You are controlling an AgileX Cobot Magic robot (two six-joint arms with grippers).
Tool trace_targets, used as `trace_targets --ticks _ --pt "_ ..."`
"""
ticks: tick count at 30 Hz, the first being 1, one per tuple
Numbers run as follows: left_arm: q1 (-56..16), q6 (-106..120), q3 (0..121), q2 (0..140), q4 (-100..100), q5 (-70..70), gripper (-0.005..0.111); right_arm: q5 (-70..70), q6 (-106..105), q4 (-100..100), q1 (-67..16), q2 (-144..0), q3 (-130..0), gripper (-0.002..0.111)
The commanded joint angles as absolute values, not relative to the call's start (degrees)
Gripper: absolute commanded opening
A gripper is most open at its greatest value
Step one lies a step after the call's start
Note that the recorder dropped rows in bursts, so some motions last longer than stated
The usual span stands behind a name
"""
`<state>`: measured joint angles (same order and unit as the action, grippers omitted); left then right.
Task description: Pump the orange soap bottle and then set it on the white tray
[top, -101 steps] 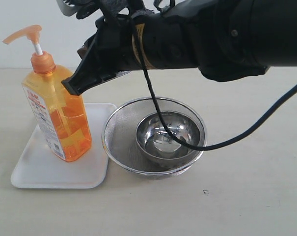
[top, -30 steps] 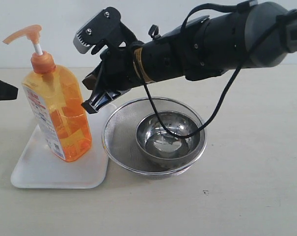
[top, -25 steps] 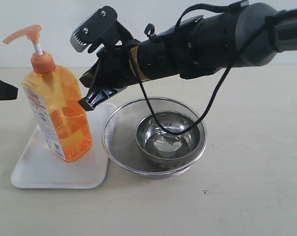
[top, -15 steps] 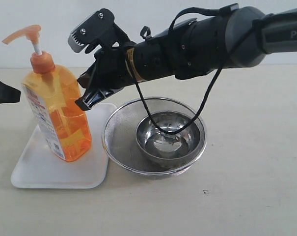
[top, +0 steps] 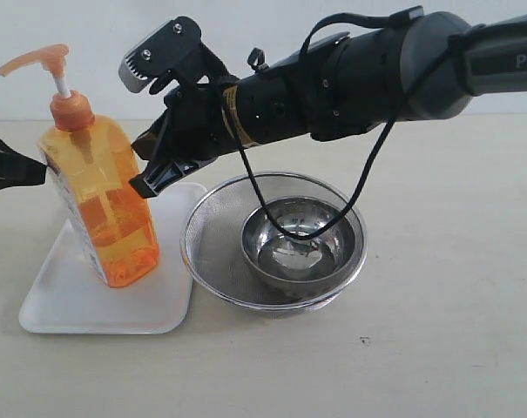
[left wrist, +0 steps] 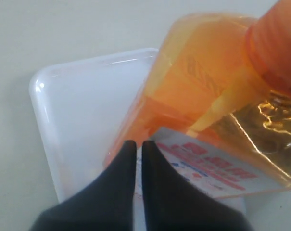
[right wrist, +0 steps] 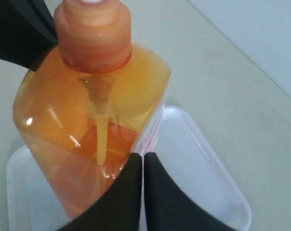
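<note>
Right now the orange soap bottle (top: 102, 200) is standing on the white tray (top: 71, 309), directly ahead of my right gripper (top: 145, 185), and it seems to be leaning a little away from me. My right jaws are pressed together, holding nothing, and their tips are sitting against the side of the bottle's body, touching it or just short of it; I cannot tell which. My left gripper (left wrist: 139, 143) is coming at the opposite side, also with its 2 fingers closed on nothing, its tips meeting the label edge high on the body. So the bottle is sitting between my 2 closed grippers. The pump head (top: 32, 59) is standing fully raised on its white stem, up above both sets of tips, and neither gripper is touching it.

I am judging that the placing is looking done already, while the pumping is what I am working toward: I am turning the body on the tray, not pressing. Next I am needing 1 gripper above the pump head, pushing straight down, while the other is steadying the body, since a tall bottle can tip under an off-centre push.

Behind my right wrist, a round mesh strainer (top: 212, 235) is lying just beside the tray with a steel bowl (top: 302, 235) inside it.
</note>
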<state>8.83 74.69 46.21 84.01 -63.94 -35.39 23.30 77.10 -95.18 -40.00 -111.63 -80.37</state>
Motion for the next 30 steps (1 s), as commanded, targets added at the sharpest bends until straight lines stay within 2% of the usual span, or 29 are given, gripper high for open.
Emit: trace_targets --ticks 1,30 --pt "9.0 76.4 45.9 84.0 -66.4 -35.1 0.005 24.8 78.6 -96.8 -39.9 -111.6 -80.7 0.000" --pt "9.0 85.4 46.1 86.8 -76.0 -37.5 0.005 28.9 82.9 -99.9 -39.9 -111.6 -80.7 0.000"
